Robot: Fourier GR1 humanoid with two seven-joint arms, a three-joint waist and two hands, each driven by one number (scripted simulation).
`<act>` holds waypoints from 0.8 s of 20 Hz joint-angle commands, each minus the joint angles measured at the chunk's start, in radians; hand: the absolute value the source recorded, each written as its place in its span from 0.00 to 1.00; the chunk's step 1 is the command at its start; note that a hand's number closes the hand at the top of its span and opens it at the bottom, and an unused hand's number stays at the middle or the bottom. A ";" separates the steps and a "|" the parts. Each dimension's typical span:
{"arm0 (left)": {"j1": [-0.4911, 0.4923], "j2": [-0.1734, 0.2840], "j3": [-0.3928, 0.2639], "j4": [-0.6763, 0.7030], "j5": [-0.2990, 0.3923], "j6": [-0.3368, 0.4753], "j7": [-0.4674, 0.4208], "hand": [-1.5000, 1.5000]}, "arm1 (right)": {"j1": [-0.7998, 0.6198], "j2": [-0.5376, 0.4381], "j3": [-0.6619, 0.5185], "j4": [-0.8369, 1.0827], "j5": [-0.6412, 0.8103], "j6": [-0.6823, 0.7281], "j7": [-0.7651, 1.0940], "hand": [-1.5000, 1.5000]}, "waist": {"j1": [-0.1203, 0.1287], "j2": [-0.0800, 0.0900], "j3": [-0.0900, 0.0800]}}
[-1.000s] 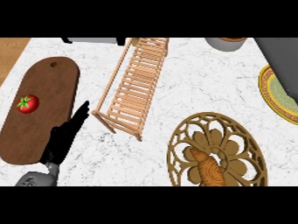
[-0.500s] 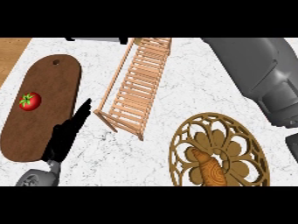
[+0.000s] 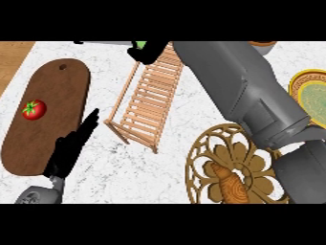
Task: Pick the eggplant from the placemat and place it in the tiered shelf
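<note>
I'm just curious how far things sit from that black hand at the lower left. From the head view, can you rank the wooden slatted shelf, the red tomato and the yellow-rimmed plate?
From the left hand:
1. Red tomato, up-left on the brown board.
2. Wooden slatted shelf, to its right.
3. Yellow-rimmed plate, far right edge.

You see a white counter veined in grey marble, with a red tomato topped by green on a dark brown board. The slatted shelf is pale wood. The round placemat is golden brown in a petal openwork pattern. Both hands are black, left and right, on grey forearms.
</note>
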 commanded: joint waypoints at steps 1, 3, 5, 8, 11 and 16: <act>-0.022 0.009 0.007 0.010 0.001 -0.012 0.004 0.50 | 0.033 0.064 -0.103 0.060 -0.116 0.166 0.020 1.00 | 0.010 0.011 0.000; 0.012 0.003 -0.004 -0.001 -0.007 -0.005 -0.018 0.50 | 0.030 0.066 -0.169 0.107 -0.184 0.280 0.091 0.00 | 0.018 0.007 0.000; -0.035 -0.016 -0.006 0.018 -0.002 -0.007 0.006 0.50 | 0.060 0.066 -0.203 0.115 -0.227 0.327 0.104 0.00 | 0.013 0.008 0.000; -0.024 -0.003 -0.001 0.012 -0.019 0.004 -0.006 0.50 | 0.041 0.067 -0.301 0.132 -0.325 0.374 0.151 0.00 | 0.023 0.006 0.000; -0.035 -0.019 -0.007 0.019 -0.014 0.000 0.005 0.50 | 0.020 0.067 -0.382 0.125 -0.404 0.333 0.174 0.00 | 0.016 0.006 0.000; -0.007 -0.014 0.003 0.012 -0.005 -0.005 0.001 0.50 | -0.008 0.006 -0.486 0.115 -0.499 0.180 0.217 0.00 | 0.003 0.006 0.000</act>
